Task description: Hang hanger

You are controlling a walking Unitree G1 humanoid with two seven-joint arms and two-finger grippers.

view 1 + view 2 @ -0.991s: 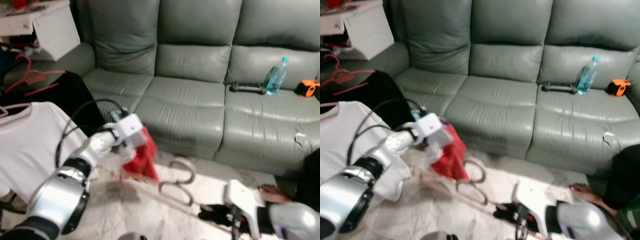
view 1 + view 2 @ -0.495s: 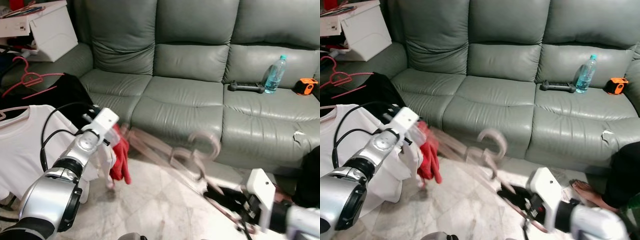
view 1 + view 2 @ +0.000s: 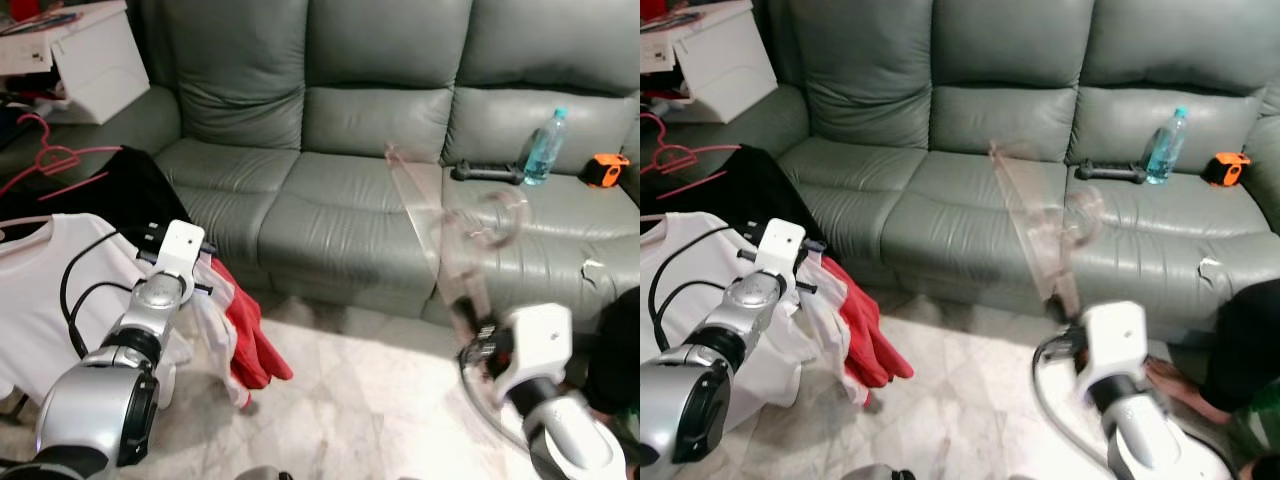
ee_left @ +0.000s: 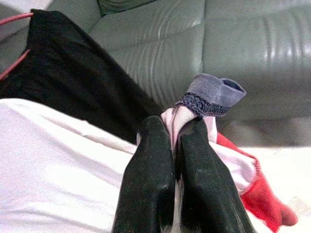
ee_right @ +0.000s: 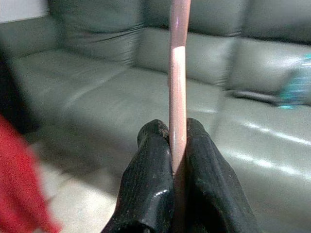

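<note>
The grey-green sofa (image 3: 400,190) serves as the landmark; all positions are given relative to it.

White T-shirt (image 3: 50,290): off the sofa's left end, near the floor in front of it, with a black garment (image 3: 130,190) lying against the sofa's left seat corner. A red hanger (image 3: 55,160) rests just beyond that garment, toward the left armrest.

Red-and-white garment (image 3: 240,330): hangs down before the sofa's left seat cushion, its red part trailing to the floor. The left gripper (image 4: 171,145) holds it there, fingers pressed together on a fold of pale cloth with a grey ribbed cuff above the tips.

Pink hanger (image 3: 440,230): blurred, raised in front of the sofa's middle-to-right seat. Its long bar runs steeply upward and leans toward the sofa's left, from the right gripper (image 5: 177,138) to a tip level with the seat's rear edge; the hook appears as a faint loop to the right of the bar. The right gripper's fingers are clamped on the bar, which runs crosswise through the jaws and extends out on both sides of the grip.

Judgement: the right arm alone carries the hanger; the garment lies well apart, toward the sofa's left. No rail is visible.

Small items on the right seat: a water bottle (image 3: 543,150), a black handle (image 3: 485,173), an orange tape measure (image 3: 608,170).
</note>
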